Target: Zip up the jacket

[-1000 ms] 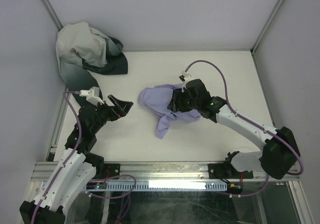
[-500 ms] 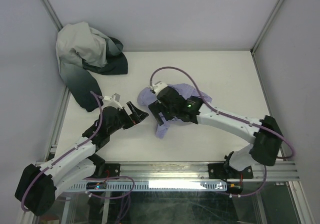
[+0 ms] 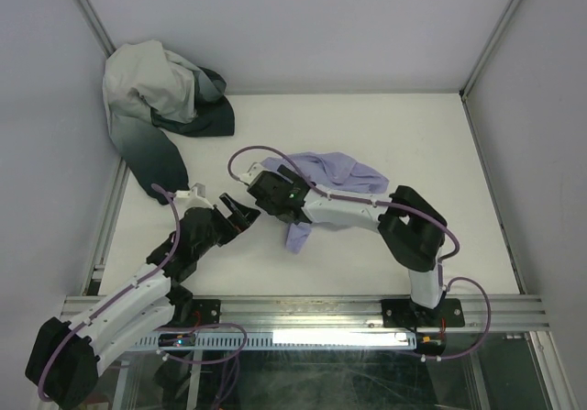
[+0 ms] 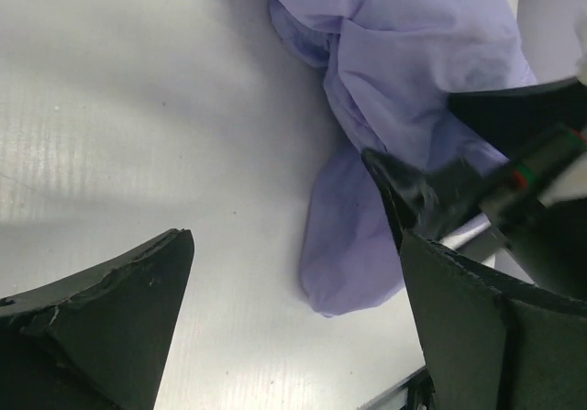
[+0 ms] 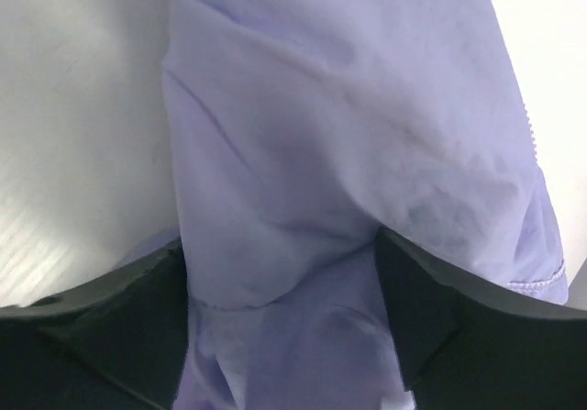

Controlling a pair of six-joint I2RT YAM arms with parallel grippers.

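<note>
jacket (image 3: 335, 171): crumpled heap on table, well apart from white-green garment (image 3: 156, 98) | right gripper (image 5: 280, 245): at heap's garment-side end, fingers parted astride a fold | left gripper (image 4: 293, 245): spread wide, empty, between garment and heap | judgement: spread heap flat, expose both front edges before zipping

A robotics lab test cell: a white table (image 3: 440, 153) boxed in by plain grey panels (image 3: 303, 25) on aluminium posts (image 3: 500, 29), with the cabled left arm (image 3: 128, 300) and right arm (image 3: 353, 210) bolted to an aluminium rail (image 3: 303, 307) along its near edge.
</note>
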